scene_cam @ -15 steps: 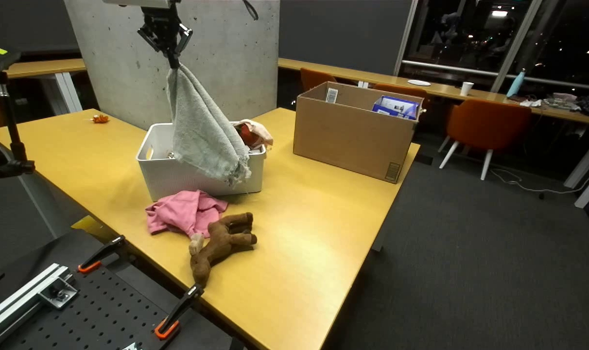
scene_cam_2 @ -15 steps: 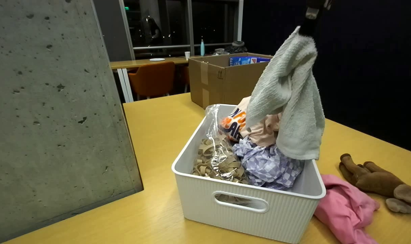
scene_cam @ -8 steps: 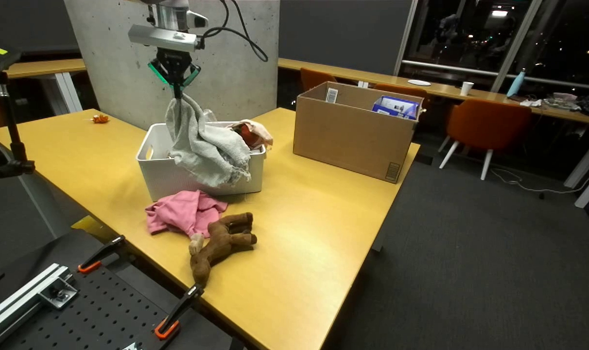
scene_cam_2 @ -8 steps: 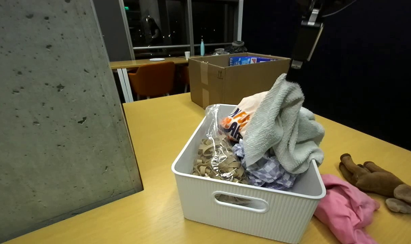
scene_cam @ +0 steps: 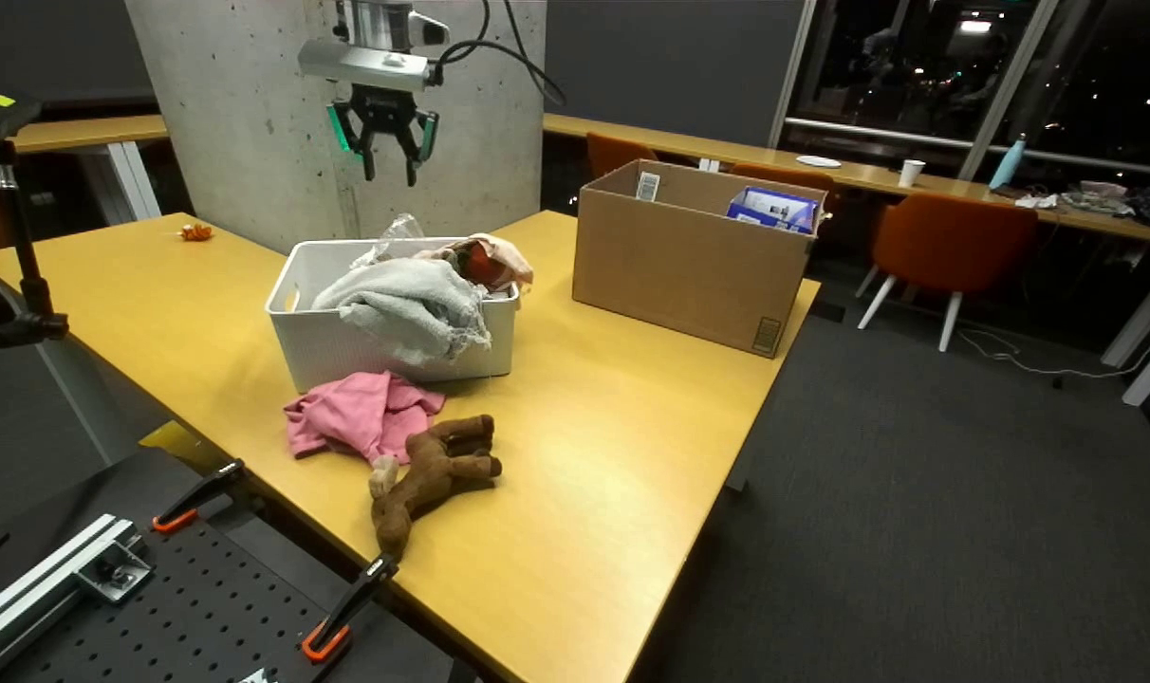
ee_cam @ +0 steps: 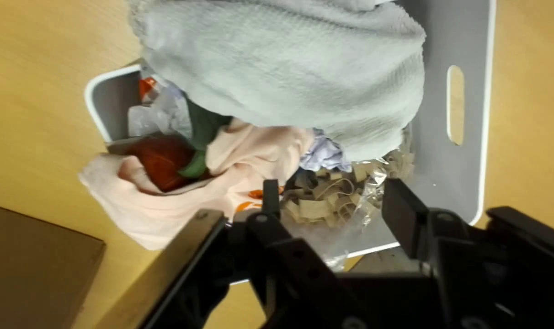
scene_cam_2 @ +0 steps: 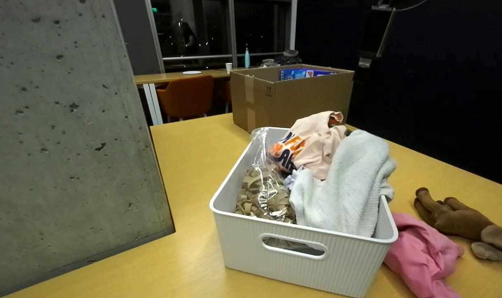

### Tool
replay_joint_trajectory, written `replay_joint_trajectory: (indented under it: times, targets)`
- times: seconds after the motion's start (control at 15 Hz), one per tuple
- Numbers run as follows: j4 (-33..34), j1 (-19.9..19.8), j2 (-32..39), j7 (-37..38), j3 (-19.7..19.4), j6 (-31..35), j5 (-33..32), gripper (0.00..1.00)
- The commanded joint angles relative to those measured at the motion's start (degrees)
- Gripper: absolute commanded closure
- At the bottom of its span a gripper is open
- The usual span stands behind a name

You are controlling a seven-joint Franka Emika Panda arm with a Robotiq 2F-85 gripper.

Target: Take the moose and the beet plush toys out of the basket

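The brown moose (scene_cam: 433, 479) lies on its side on the table, outside the white basket (scene_cam: 333, 356), also seen in an exterior view (scene_cam_2: 458, 219). A dark red thing with green parts, seemingly the beet (ee_cam: 165, 160), sits at the basket's end, partly wrapped in a pale pink cloth (ee_cam: 185, 208). A pale grey-green towel (ee_cam: 286, 64) is heaped in the basket and drapes over one rim. Above the basket, clear of its contents, my gripper (scene_cam: 390, 177) hangs open. In the wrist view, nothing is between its fingertips (ee_cam: 271, 196).
A pink cloth (scene_cam: 361, 413) lies between basket and moose. The basket also holds a clear bag of tan strips (scene_cam_2: 267, 198) and a checked purple cloth (ee_cam: 325, 155). A cardboard box (scene_cam: 684, 261) stands farther along the table; a concrete pillar (scene_cam_2: 68, 145) rises beside it.
The towel hung from the shut gripper, came down, and now lies released in the basket. The gripper has opened and shifted away from it. The moose has not moved.
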Motion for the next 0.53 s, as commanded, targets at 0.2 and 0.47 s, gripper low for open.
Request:
replay_joint_trajectory:
  times: [0.2, 0.47]
  targets:
    - [8.3, -6.7, 4.3, 1.6, -4.0, -3.7, 1.0, 0.00]
    - [15.9, -7.8, 11.9, 4.6, -4.8, -4.7, 0.4, 0.00]
